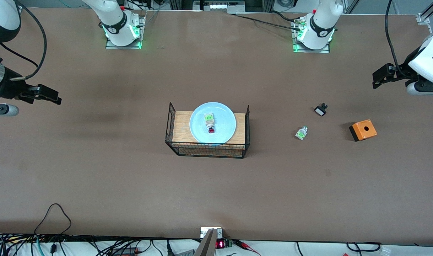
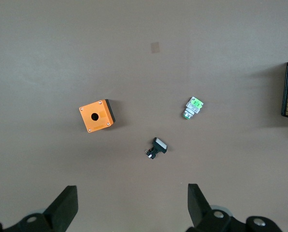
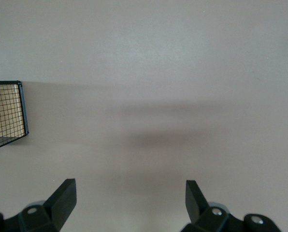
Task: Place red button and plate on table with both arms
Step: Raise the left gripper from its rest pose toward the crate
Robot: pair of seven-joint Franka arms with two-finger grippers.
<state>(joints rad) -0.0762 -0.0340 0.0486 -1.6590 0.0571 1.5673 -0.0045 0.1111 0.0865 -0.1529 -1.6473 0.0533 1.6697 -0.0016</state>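
Observation:
The pale blue plate (image 1: pixel 224 118) lies on the wooden top of a black wire rack (image 1: pixel 207 149) in the middle of the brown table (image 1: pixel 95 170). On the plate rests the red button (image 1: pixel 210 122), whitish with a green end and a red cap. My left gripper (image 1: pixel 379 76) hangs open over the table at the left arm's end, and its wrist view shows its fingers (image 2: pixel 133 193) wide apart with nothing between them. My right gripper (image 1: pixel 47 94) hangs open over the right arm's end, also holding nothing (image 3: pixel 130 188). Neither wrist view shows the plate or the button.
An orange box with a round hole (image 1: pixel 363 130) (image 2: pixel 97 116), a white-green part without a red cap (image 1: pixel 301 132) (image 2: pixel 193 107) and a small black-and-white part (image 1: pixel 320 109) (image 2: pixel 156 147) lie between the rack and the left gripper. A rack corner (image 3: pixel 6 113) shows in the right wrist view.

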